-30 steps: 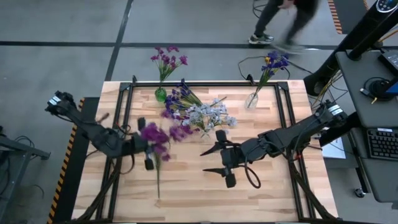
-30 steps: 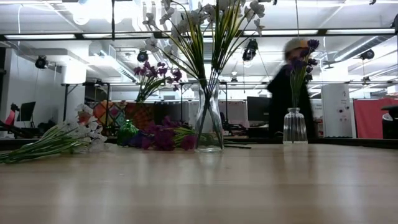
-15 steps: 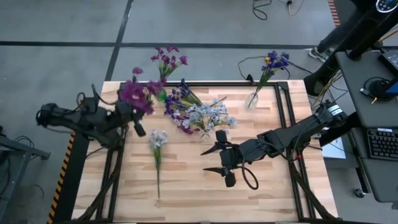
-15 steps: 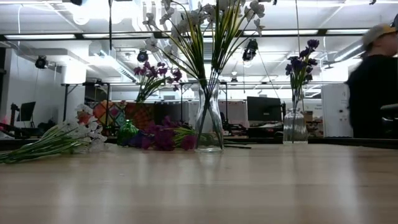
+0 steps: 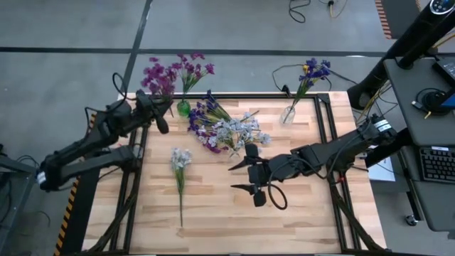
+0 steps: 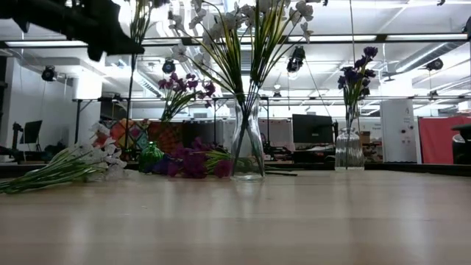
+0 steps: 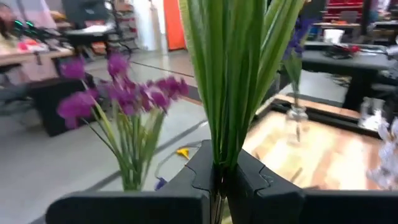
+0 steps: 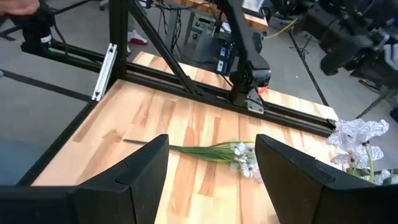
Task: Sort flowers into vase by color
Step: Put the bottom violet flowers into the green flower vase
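in the upper left of the high view, the left gripper [image 5: 161, 114] is clamped on a magenta spray [image 5: 158, 75], held just beside the green vase [image 5: 183, 108] that already has magenta flowers. the right gripper [image 5: 250, 176] hovers with fingers spread and empty at mid-table. a white spray [image 5: 178, 171] lies on the table [image 5: 213, 213] left of centre; a mixed pile [image 5: 224, 128] lies near the top.

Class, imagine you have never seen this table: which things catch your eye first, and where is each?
The left gripper holds a magenta spray up beside the green vase at the table's far edge. A heap of flowers lies mid-table, and one pale spray lies alone in front of it. The right gripper hovers open nearby.
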Controlling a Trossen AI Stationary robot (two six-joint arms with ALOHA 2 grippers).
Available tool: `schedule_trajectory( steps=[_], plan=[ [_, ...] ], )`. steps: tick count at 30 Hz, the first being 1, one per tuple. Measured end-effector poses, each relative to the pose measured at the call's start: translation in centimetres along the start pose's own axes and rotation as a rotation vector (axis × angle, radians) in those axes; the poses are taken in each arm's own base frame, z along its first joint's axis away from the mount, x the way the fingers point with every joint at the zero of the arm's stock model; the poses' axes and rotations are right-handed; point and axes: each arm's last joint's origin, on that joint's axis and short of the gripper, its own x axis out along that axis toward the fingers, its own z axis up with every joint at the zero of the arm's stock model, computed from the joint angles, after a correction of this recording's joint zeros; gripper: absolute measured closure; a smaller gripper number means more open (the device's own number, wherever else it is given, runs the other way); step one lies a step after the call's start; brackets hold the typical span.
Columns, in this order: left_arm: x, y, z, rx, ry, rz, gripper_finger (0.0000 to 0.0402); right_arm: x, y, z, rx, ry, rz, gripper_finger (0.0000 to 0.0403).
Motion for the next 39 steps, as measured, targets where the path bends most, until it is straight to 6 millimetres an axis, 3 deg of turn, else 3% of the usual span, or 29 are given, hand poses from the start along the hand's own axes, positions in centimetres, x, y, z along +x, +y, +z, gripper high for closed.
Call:
schedule_trajectory(
  steps=[6, 14, 27, 39],
  plan=[
    [0.1, 1.7, -1.8, -0.013, -0.070, 0.066, 0.0398, 0.2, -0.8, -0.1, 0.008, 0.003, -0.020, 0.0170],
    [1.6, 2.4, -3.9, 0.012, -0.155, 0.027, 0.0398, 0.3, -1.4, -0.3, 0.049, 0.011, -0.037, 0.0170],
    [5.5, 5.0, -5.0, 0.046, -0.177, 0.147, 0.0398, 0.4, -1.7, -0.3, 0.091, 0.013, -0.047, 0.0170],
    [7.4, 6.5, -6.8, 0.011, -0.133, 0.164, 0.0398, 0.4, -1.7, -0.4, 0.099, 0.018, -0.047, 0.0170]
  ],
)
